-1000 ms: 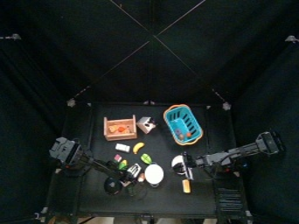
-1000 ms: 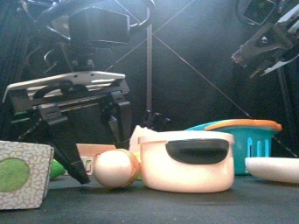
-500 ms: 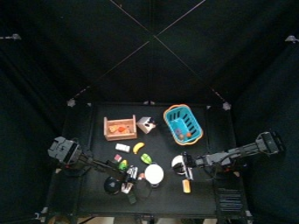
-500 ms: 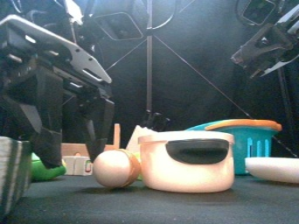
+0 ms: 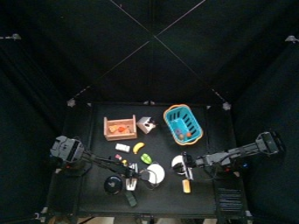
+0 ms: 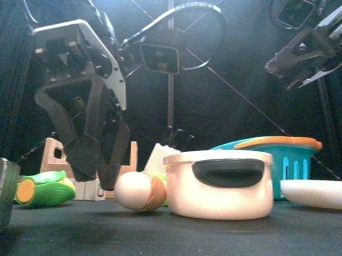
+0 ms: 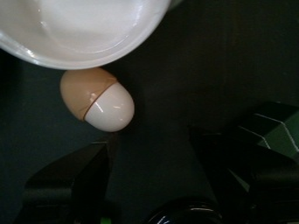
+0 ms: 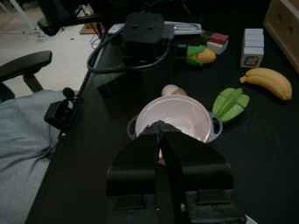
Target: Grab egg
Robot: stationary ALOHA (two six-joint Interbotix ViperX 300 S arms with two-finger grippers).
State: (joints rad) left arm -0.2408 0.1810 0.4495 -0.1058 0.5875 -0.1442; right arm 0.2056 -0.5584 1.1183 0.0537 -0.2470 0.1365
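**Egg ahead of the open left claw, long axis slanted across the jaw line**

Since the earlier frames the left gripper (image 6: 91,150) has swung round and now hangs just behind the egg (image 6: 139,191), its jaws spread fully apart and holding nothing. In the left wrist view the egg (image 7: 98,100) lies on the table ahead of the jaws, well left of centre, with the rim of the white pot (image 7: 82,31) just beyond it. Its long axis runs on a slant to the line between the jaws, tan end toward the pot. The left arm is much the nearer; the right gripper (image 8: 163,166) rests well apart, jaws together, on the pot's far side. Judged from this, a short advance with a shift to the left should straddle the egg.
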